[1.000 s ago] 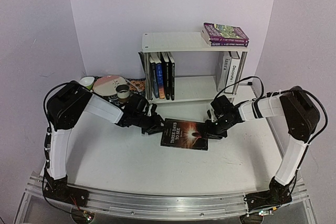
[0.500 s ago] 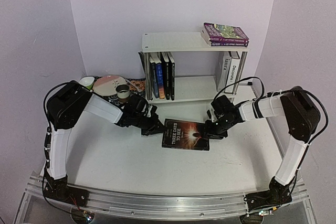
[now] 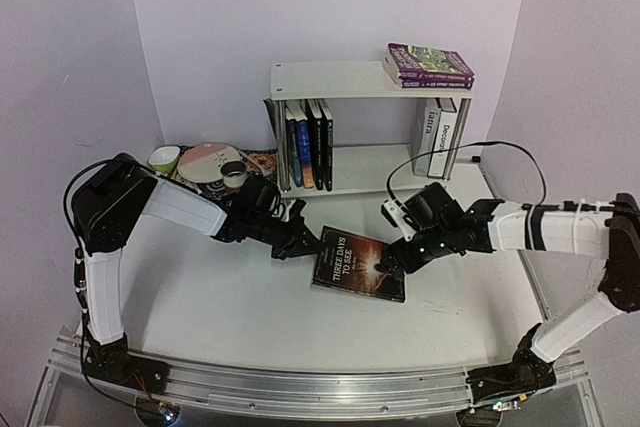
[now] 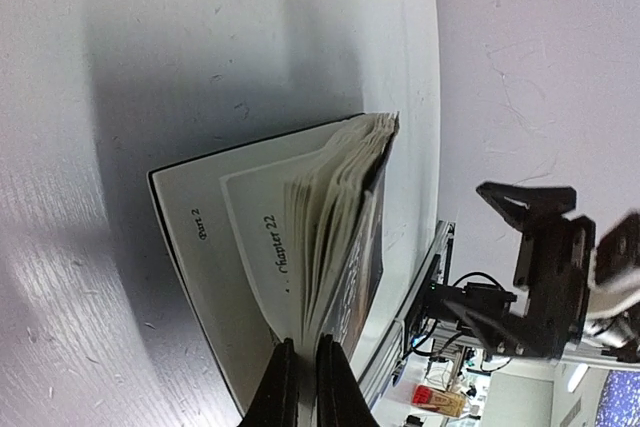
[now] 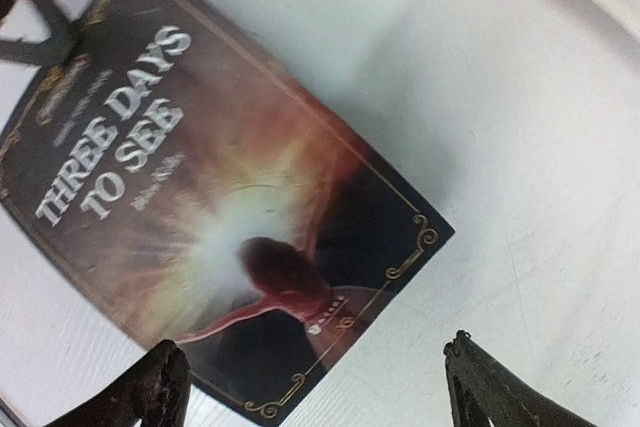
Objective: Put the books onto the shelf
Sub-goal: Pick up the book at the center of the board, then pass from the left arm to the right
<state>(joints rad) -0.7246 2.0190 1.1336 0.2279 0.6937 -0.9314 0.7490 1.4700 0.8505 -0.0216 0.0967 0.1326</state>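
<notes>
A black book titled "Three Days to See" [image 3: 358, 265] lies on the white table in front of the shelf [image 3: 370, 79]. My left gripper [image 3: 303, 244] is shut on its left edge. In the left wrist view the gripper [image 4: 300, 372] pinches the front cover and a sheaf of pages of the book [image 4: 300, 237], which fans open at a "Chapter 22" page. My right gripper [image 3: 395, 257] stands open at the book's right edge. In the right wrist view the gripper [image 5: 315, 362] straddles the corner of the cover [image 5: 220, 207] without touching it. Several books [image 3: 308, 142] stand on the lower tier.
Two purple paperbacks [image 3: 430, 65] lie on the shelf's top right, and white books [image 3: 440, 135] stand below them. A patterned mat with a plate [image 3: 210, 164], a cup [image 3: 234, 176] and a green bowl [image 3: 165, 158] sits at the back left. Walls close in on both sides.
My left gripper has shut on the book's left edge. My right gripper has opened wide and let go of the right edge. The book has shifted slightly toward the near right.
</notes>
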